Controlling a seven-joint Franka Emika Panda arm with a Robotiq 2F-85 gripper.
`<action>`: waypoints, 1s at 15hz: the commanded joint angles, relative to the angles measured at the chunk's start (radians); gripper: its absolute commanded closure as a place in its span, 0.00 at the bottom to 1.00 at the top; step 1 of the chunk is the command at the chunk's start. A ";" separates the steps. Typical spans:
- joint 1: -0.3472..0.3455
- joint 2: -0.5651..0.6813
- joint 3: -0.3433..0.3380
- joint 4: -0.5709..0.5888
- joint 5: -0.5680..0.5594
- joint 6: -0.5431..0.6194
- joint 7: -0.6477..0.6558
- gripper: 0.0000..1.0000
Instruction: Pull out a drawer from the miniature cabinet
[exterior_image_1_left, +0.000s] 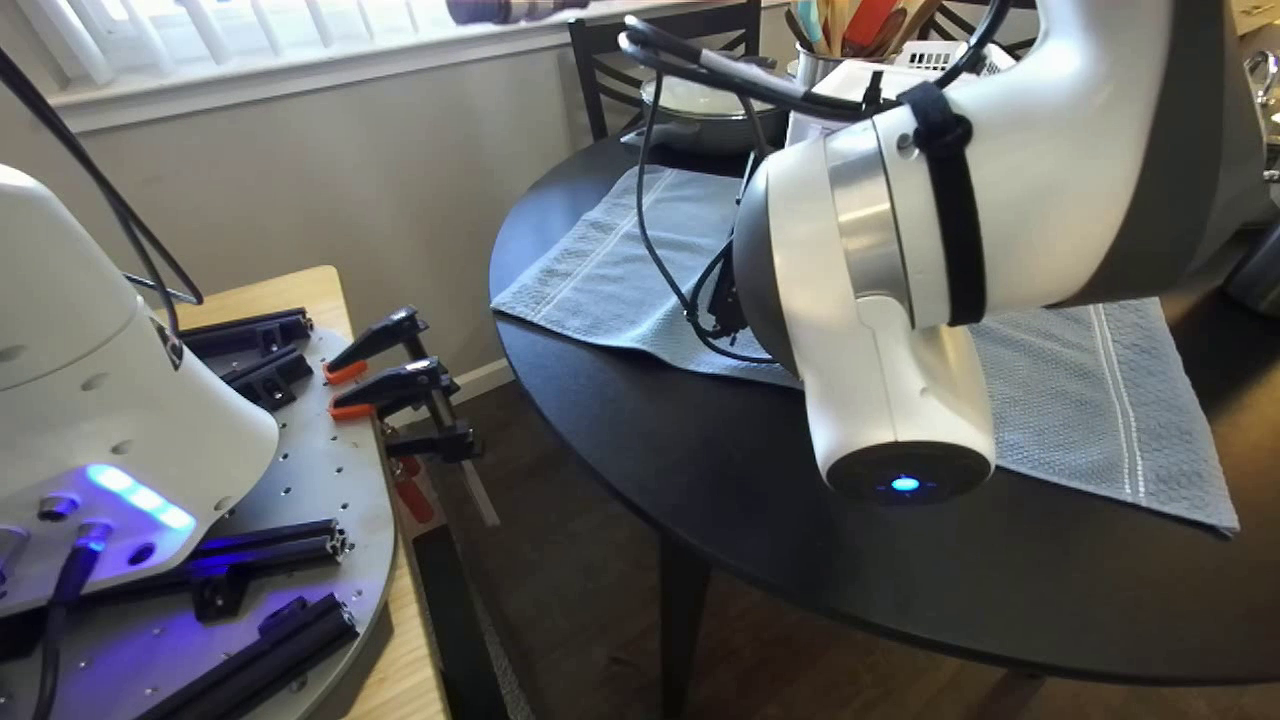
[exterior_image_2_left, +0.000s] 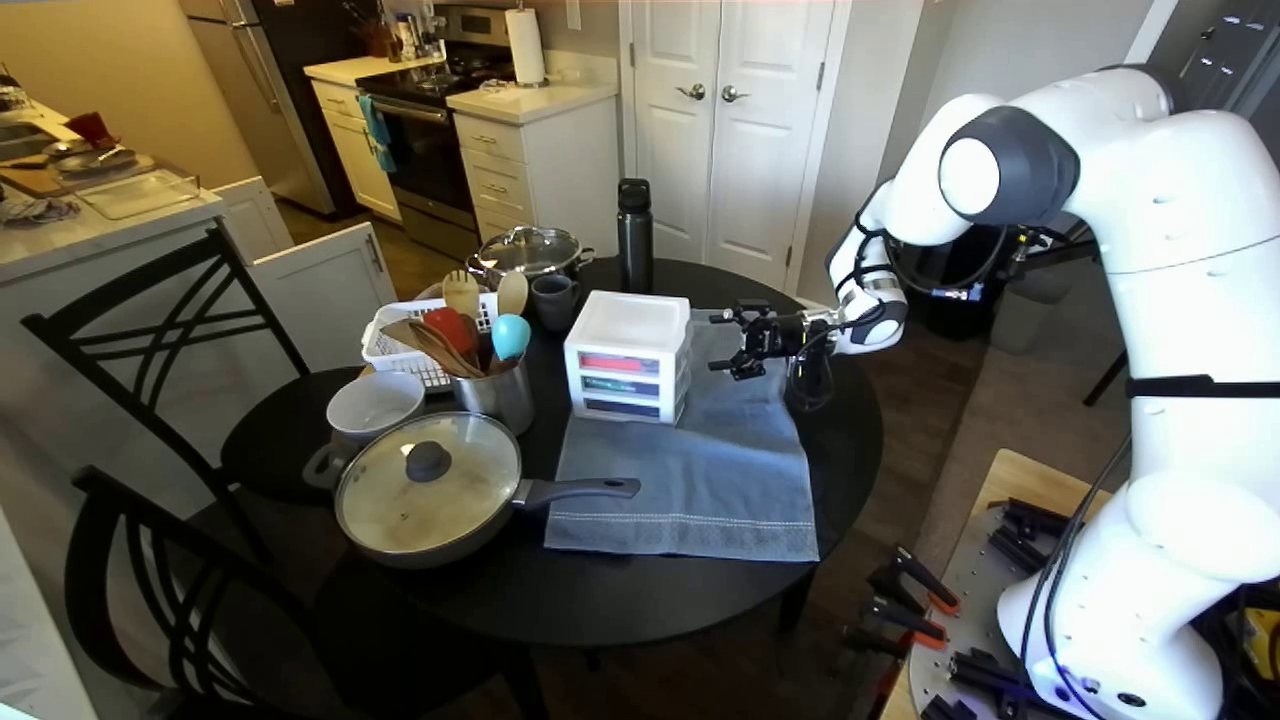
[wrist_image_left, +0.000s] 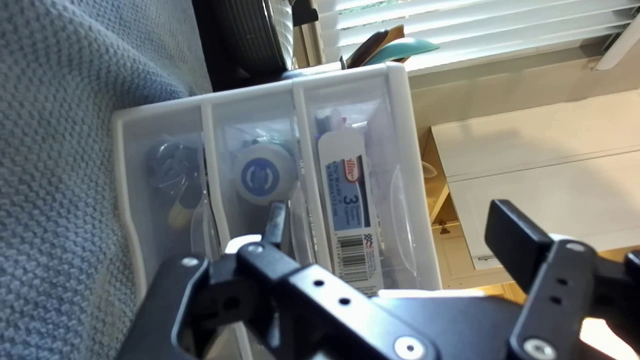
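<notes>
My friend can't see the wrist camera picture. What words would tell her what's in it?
A black gripper, jaws apart, is in front of a small whitish plastic cabinet, shown sideways; the lowest of its three see-through drawers is on the left. Blue-gray cloth fills the picture's left side, and window blinds show at the top.

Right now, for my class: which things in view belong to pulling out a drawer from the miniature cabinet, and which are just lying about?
For the job:
miniature cabinet
middle drawer
robot's fingers, open

Just lying about:
lidded frying pan
utensil holder
white bowl
white basket
dark cup
dark bottle
glass-lidded pot
cloth under the cabinet
</notes>
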 joint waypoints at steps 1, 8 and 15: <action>0.010 -0.011 0.003 -0.022 0.027 0.030 0.013 0.15; 0.016 0.015 0.013 -0.014 0.064 0.094 0.013 0.40; 0.045 0.038 0.021 0.011 0.119 0.152 0.017 0.26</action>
